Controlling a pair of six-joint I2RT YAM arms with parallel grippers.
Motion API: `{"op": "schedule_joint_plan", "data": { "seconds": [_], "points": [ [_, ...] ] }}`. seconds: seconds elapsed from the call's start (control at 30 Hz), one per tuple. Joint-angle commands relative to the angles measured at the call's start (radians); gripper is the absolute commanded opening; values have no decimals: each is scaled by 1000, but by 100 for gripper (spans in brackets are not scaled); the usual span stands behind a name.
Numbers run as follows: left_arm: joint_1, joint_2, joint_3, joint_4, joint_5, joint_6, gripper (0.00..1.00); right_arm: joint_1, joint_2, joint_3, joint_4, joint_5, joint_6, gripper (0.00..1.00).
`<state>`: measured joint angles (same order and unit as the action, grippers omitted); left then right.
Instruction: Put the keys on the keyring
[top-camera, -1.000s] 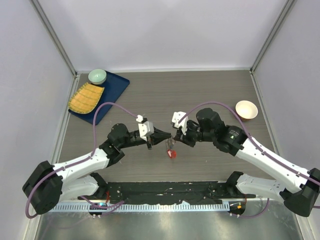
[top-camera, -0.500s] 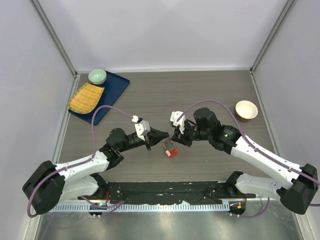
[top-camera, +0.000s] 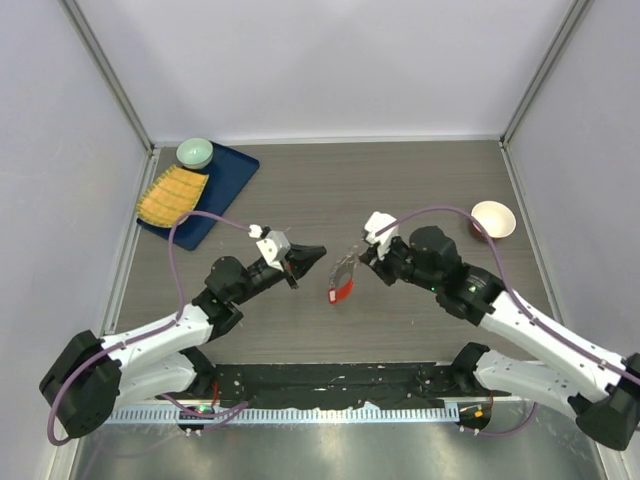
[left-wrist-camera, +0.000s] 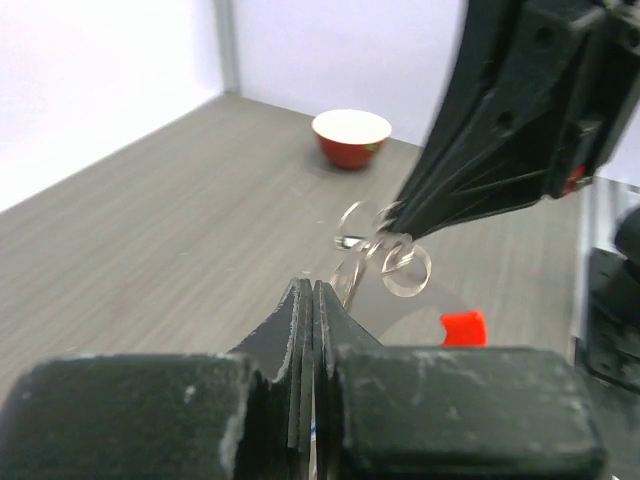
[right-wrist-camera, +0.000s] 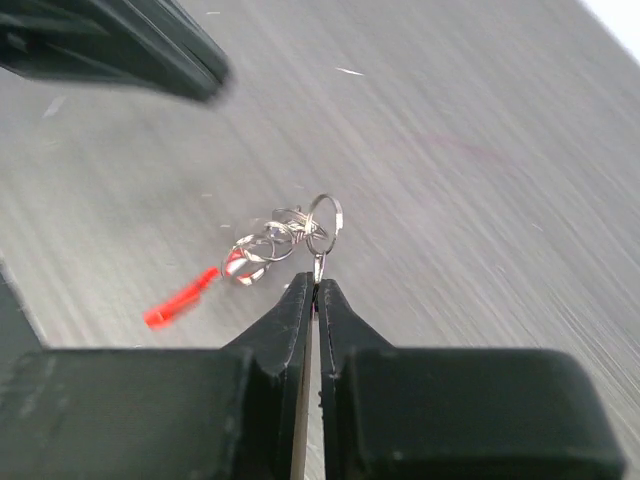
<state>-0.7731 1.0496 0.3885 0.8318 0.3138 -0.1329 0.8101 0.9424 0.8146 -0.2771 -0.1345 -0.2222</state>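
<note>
keyring: a cluster of small silver rings hanging from the right pincer, mid-bench between the two arms. That pincer is clamped on one small link at the top of the cluster. The rest dangles free below it with the loops exposed from the side, which reads as a presenting hold.

red piece sits at the low end of the chain. Can't tell if it's the tag or a key head, or whether it touches the bench. I can't make out a separate key in any view, plain silver one included.

left pincer: fingers pressed together, nothing visible between them. Its tip points at the rings, near them but not touching.

Judgement: the left side has nothing to thread, so either the keys are already in that cluster or one has to be fetched first. Risk: a one-link grip lets the cluster swing and twist.

orange-and-white bowl is well off to the right, clear of the work.
</note>
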Motion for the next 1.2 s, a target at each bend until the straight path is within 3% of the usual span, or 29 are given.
{"op": "schedule_joint_plan", "data": {
  "seconds": [0.0,0.07,0.17,0.3,0.4,0.5,0.57,0.63,0.67,0.9,1.0,1.17],
  "points": [
    [23,-45,64,-75,-151,88,0,-28,-125,-58,88,191,40,2],
    [23,-36,82,-111,-192,107,0,-28,-117,-74,145,112,47,2],
    [23,-13,128,-190,-237,124,0,-26,-59,-52,142,113,63,2],
    [23,-28,130,-203,-251,96,31,-29,48,20,157,214,63,1],
    [23,-75,130,-268,-350,62,48,-52,139,70,162,240,58,1],
    [23,-138,142,-379,-477,18,66,-81,208,95,208,192,79,1],
    [23,-196,150,-433,-531,-8,85,-98,280,103,271,156,104,1],
    [21,-232,159,-523,-599,-23,90,-117,362,129,338,107,130,1],
    [21,-249,173,-557,-622,-39,97,-124,389,144,380,102,132,1],
    [21,-370,239,-819,-785,-147,100,-219,619,371,473,79,106,2],
    [23,-390,276,-923,-857,-232,100,-223,683,460,408,-29,116,4],
    [23,-410,363,-1106,-906,-287,100,-218,728,390,424,-223,287,7]
  ]
}}
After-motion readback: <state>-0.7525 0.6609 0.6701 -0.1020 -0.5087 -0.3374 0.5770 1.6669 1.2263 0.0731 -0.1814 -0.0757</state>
